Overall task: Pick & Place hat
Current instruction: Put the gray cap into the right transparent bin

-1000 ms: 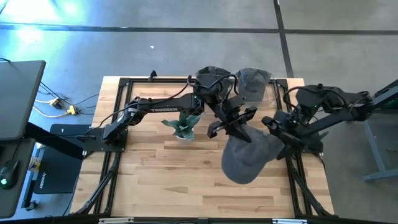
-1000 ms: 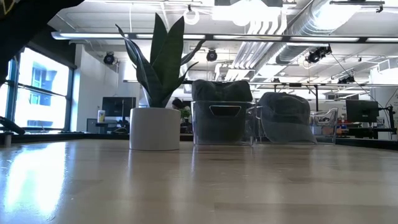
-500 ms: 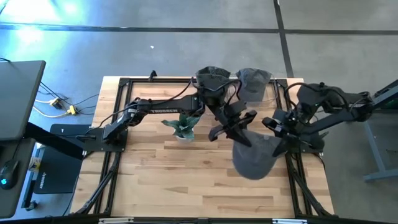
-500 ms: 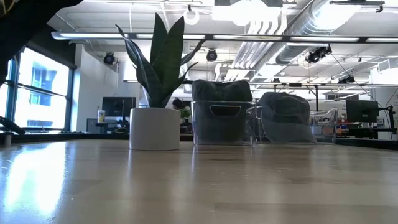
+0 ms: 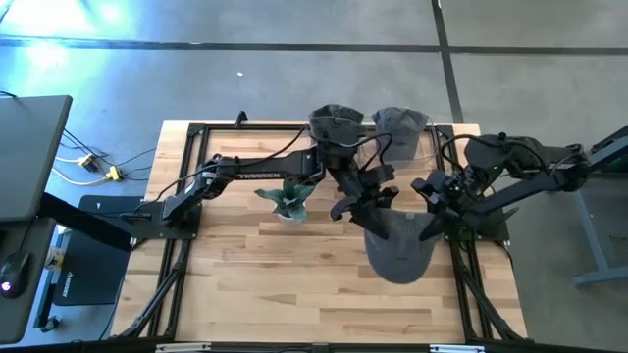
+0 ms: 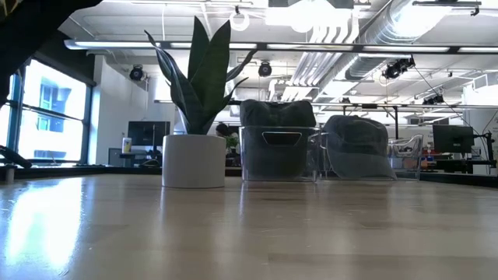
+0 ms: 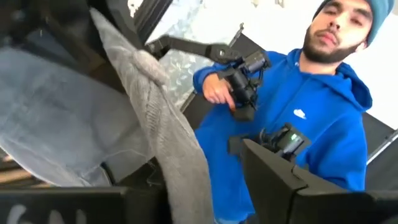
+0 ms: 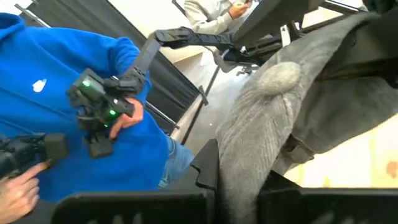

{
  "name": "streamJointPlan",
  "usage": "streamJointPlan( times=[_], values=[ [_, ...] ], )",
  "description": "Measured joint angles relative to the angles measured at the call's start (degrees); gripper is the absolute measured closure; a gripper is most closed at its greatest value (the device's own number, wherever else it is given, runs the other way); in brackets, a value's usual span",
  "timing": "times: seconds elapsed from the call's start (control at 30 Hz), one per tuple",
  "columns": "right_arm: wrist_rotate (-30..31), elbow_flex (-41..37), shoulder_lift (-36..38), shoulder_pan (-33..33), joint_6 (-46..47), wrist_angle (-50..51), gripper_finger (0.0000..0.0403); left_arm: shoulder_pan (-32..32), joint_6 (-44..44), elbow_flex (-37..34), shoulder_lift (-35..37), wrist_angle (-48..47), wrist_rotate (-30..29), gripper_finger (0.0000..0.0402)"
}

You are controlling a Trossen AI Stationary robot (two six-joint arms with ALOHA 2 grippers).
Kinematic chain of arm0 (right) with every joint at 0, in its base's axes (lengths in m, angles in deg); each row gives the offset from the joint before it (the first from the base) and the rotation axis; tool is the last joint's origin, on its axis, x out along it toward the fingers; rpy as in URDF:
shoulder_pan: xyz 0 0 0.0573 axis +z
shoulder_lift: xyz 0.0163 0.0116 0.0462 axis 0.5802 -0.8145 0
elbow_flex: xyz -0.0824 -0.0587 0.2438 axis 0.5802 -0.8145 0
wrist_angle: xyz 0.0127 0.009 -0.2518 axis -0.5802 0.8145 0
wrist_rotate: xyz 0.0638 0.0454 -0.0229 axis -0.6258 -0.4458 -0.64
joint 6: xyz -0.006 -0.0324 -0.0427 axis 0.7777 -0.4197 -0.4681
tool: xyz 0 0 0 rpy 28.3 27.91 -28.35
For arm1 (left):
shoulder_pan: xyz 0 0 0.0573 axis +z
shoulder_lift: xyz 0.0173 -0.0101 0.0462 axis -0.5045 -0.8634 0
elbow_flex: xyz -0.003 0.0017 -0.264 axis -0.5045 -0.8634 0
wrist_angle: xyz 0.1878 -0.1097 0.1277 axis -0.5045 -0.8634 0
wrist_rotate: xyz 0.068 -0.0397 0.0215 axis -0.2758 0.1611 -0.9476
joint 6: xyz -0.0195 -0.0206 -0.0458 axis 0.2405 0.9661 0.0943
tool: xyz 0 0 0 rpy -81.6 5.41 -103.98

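Two grippers meet at the grey baseball cap [image 5: 400, 250], which hangs in the air above the right half of the wooden table [image 5: 245, 284], its rounded bill pointing down; the right gripper [image 5: 439, 208] is clamped tight on the hat's edge at its right side, and the right wrist view shows grey cloth [image 8: 261, 124] bunched against its fingers; the left gripper [image 5: 369, 208] sits at the hat's upper left rim with its fingers partly parted, and whether it has any real hold on the cloth cannot be told from above. The hat looks light, soft in the crown but stiff in the bill; the crown will fold and droop wherever it is not supported, and the cloth may creep out of a shallow pinch, so the stiff bill seems the safest place to grip. Behind the arms stand a potted plant [image 5: 287, 199] and two clear bins [image 5: 337, 128], each with a dark hat-like bundle inside; a person in a blue hoodie [image 7: 298, 118] stands beyond the table.
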Motion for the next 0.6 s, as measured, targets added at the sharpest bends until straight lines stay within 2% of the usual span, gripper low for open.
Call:
streamJointPlan(
  times=[0.07, 0.17, 0.47, 0.6],
  values=[
    [0.1, 0.0, 0.1, 0.0, 0.0, 0.6, 0.0399, 0.0, -0.9, 0.0, 0.0, -0.8, 0.9, 0.0252],
    [0.3, 0.0, 0.7, 0.0, 0.5, 0.8, 0.0397, 0.1, -2.6, 0.0, 0.0, -0.9, 1.3, 0.0271],
    [0.3, 0.0, 3.5, 0.1, 3.6, 1.2, 0.0396, 0.1, -1.0, 0.0, 0.0, -1.3, 7.9, 0.039],
    [-0.3, 0.0, 3.7, 0.1, 2.4, 1.2, 0.04, 0.8, -1.1, 0.0, 0.0, -0.1, 7.7, 0.0389]
  ],
)
